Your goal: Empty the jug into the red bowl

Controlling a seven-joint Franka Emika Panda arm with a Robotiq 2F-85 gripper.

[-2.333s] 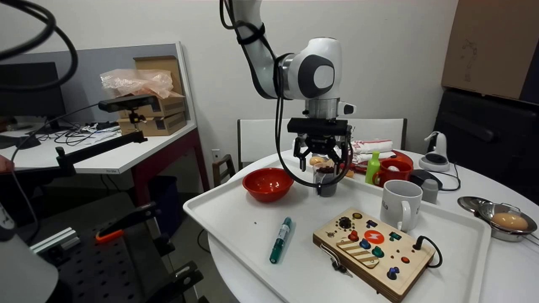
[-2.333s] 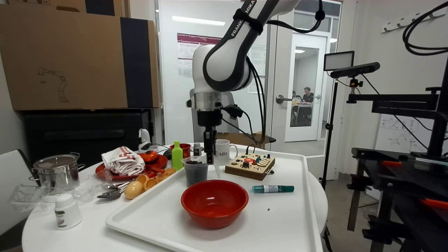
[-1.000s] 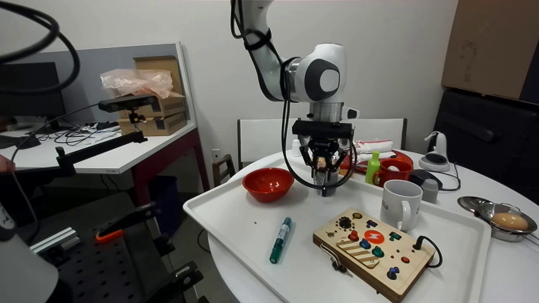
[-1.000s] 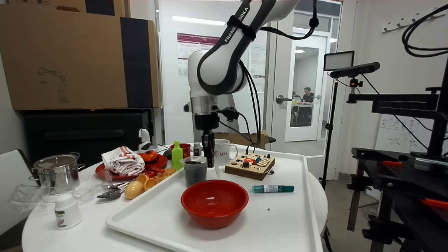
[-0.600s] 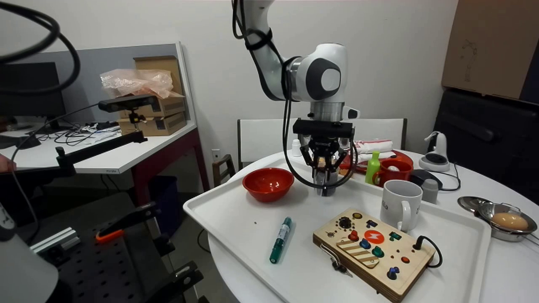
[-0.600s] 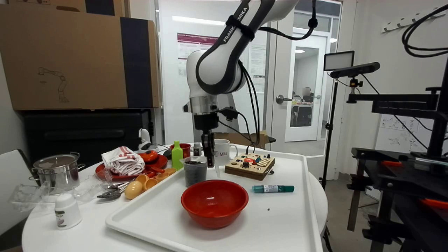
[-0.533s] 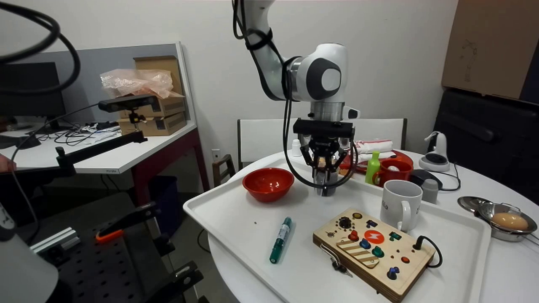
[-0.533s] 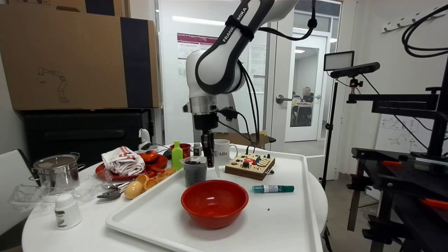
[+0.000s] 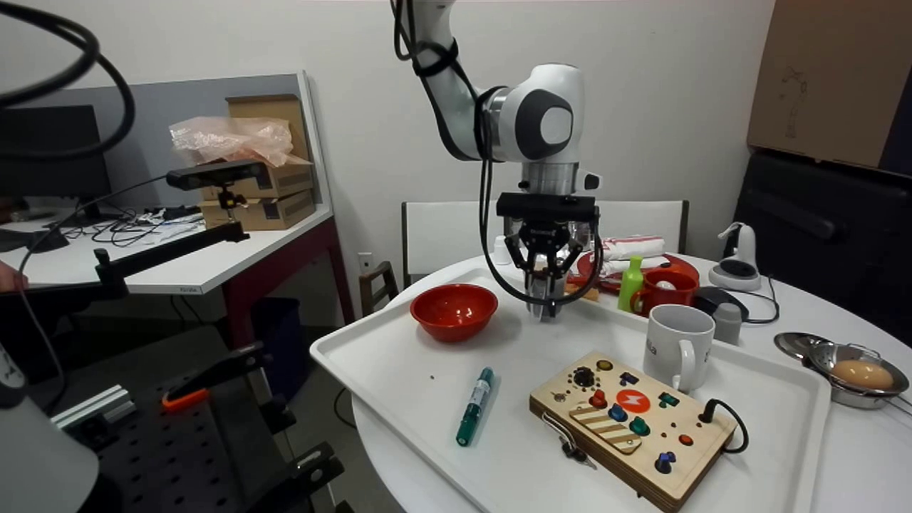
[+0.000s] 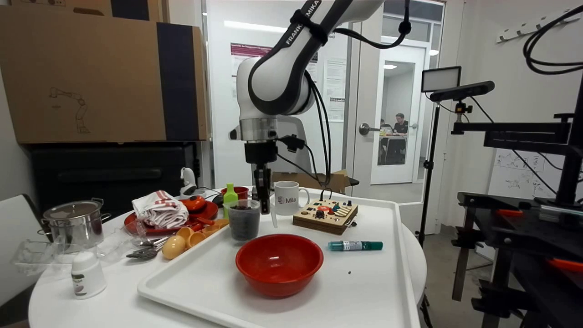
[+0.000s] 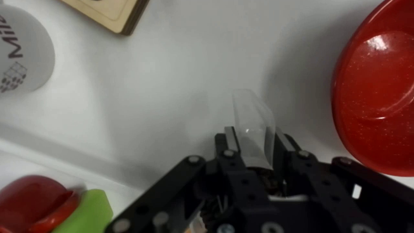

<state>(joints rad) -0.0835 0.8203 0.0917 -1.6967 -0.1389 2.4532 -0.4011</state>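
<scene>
The jug (image 10: pixel 244 223) is a clear plastic cup filled with small dark pieces, with a see-through handle (image 11: pixel 250 116). My gripper (image 11: pixel 255 132) is shut on that handle, one finger pad (image 11: pixel 231 139) on either side of it. The jug hangs upright and seems slightly off the tray; in an exterior view the gripper (image 9: pixel 545 310) hides much of it. The glossy red bowl (image 10: pixel 279 264) rests on the tray close by, at the right of the wrist view. Its inside (image 11: pixel 381 97) shows nothing but small bright specks.
All this is over a white tray (image 9: pixel 399 417) with a raised rim. On it also stand a white mug (image 9: pixel 678 345), a wooden box with knobs (image 9: pixel 630 427) and a green marker (image 9: pixel 474 410). A lime-green bottle (image 9: pixel 631 285) and a red cup (image 9: pixel 666 288) stand just beyond the rim.
The gripper came down over the handle and closed on it. Over the last half second arm and jug have risen a little together and shifted sideways. The red bowl has stayed put.
</scene>
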